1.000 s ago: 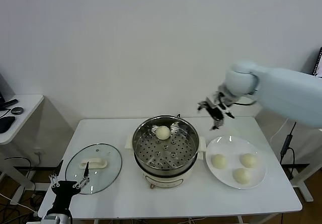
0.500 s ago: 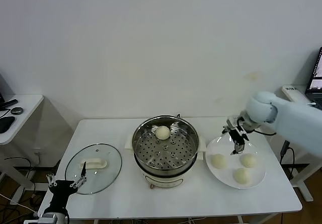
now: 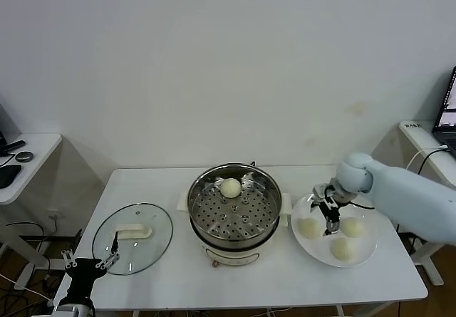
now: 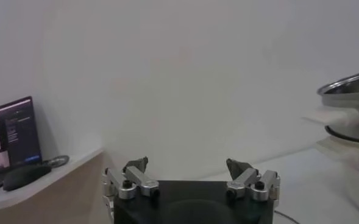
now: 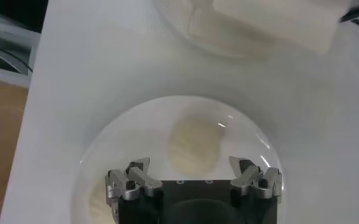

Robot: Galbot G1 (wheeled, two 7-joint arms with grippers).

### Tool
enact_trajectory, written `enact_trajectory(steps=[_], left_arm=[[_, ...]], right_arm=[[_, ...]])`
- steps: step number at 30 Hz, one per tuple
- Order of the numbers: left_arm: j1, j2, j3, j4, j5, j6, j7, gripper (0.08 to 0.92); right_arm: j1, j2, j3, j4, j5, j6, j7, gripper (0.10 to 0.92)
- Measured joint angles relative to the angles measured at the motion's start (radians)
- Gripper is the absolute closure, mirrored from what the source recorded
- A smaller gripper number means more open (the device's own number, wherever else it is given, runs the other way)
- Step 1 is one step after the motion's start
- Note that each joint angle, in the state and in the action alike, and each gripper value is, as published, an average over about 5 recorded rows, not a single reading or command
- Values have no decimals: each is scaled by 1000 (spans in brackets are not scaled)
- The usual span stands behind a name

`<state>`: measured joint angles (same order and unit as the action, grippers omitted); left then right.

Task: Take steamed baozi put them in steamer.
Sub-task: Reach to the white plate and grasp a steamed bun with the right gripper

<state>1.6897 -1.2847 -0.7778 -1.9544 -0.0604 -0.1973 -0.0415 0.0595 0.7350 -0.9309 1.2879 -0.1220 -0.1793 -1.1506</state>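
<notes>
Head view: one steamed baozi [image 3: 230, 186] lies in the steamer [image 3: 234, 206]; three wait on the plate [image 3: 368, 254]. The right end effector [image 3: 329, 216] hangs above them, spread wide and empty.

Left wrist view: the left end effector [image 4: 190, 175] is parked raised, wide open.

Right wrist view: a baozi [image 5: 193, 145] sits just ahead of the fingers.

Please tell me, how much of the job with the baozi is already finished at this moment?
Done: one baozi lies on the steamer's perforated tray. In hand: the right hand, open and empty, is above the white plate, lined up over a bun. Left: three buns on the plate. The left hand waits open, raised by the table's front corner.
</notes>
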Motion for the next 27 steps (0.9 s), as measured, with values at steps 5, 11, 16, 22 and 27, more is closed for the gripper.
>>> enact_trajectory(steps=[5, 11, 16, 22, 27], left_arm=[[4, 1, -8, -1, 0, -3, -1, 177], [6, 4, -14, 1, 0, -7, -1, 177], [7, 3, -19, 2, 0, -10, -2, 177], [7, 0, -21, 2, 0, -11, -2, 177], [8, 0, -21, 3, -1, -12, -2, 177]], right_arm=[[-43, 30, 40, -42, -37, 10, 13, 203], [-77, 64, 73, -80, -67, 11, 24, 207], [-87, 80, 85, -92, -76, 4, 27, 306], [-86, 78, 87, -90, -73, -7, 19, 488], [-62, 55, 79, -68, -53, -14, 7, 612]])
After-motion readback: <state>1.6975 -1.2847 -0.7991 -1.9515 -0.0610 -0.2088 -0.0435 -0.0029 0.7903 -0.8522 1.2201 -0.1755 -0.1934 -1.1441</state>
